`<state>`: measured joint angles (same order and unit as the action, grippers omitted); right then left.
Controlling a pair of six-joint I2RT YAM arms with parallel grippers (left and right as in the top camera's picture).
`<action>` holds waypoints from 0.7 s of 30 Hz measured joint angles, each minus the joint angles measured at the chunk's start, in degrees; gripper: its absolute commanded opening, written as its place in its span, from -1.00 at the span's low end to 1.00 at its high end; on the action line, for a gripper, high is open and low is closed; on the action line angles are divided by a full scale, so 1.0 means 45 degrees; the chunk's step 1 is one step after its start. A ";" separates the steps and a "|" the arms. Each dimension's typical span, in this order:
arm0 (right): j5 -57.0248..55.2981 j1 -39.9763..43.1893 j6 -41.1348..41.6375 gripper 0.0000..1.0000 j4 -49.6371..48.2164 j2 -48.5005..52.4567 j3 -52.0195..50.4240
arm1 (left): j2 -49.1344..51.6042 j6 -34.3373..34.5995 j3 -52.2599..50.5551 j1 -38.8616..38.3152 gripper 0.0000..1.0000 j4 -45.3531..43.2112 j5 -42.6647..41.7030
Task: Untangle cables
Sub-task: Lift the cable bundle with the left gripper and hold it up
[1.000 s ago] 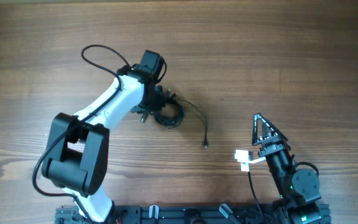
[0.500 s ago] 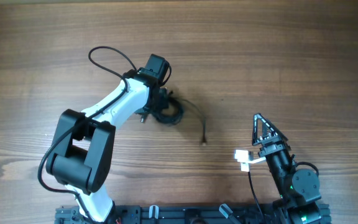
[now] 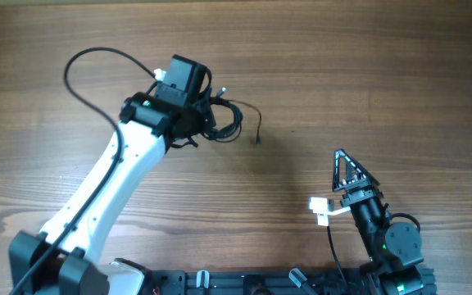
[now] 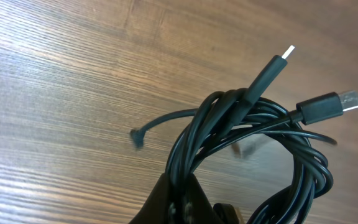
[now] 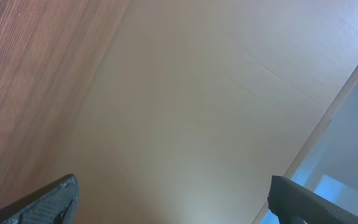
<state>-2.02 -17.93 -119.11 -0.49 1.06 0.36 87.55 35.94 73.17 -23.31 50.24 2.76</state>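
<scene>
Several glossy black cables (image 4: 247,143) coil in one bundle, plugs protruding, clenched by the left gripper (image 3: 205,124); open tabletop (image 3: 383,57) stretches toward the right edge; right gripper (image 3: 349,172) gapes.

The surface (image 3: 367,74) is warm brown wood with long grain lines running from side to side, and a black frame (image 3: 244,283) lies along its near edge. In the right wrist view a pale beige panel (image 5: 216,112) with one faint seam stands beside the wood, and a grey-blue strip (image 5: 356,143) with a small bright patch (image 5: 334,190) borders it at the right. Soft light gives the wood a mild shine.
</scene>
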 measured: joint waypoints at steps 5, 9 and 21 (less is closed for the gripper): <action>0.0000 0.0000 0.0000 1.00 0.0000 0.0000 0.0000 | -0.0699 0.1379 0.0019 0.0000 -0.92 0.0228 -0.0180; 0.0000 0.0000 0.0000 0.99 0.0000 0.0000 0.0000 | -0.0724 0.0228 0.0019 0.0000 -0.92 0.0248 -0.0301; 0.0000 0.0000 0.0000 1.00 -0.0005 0.0000 0.0000 | -0.2055 -0.7961 0.0019 0.0000 -0.92 0.0126 -0.0301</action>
<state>-2.02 -17.93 -119.11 -0.51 1.06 0.36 78.30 0.12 73.25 -23.31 50.81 1.41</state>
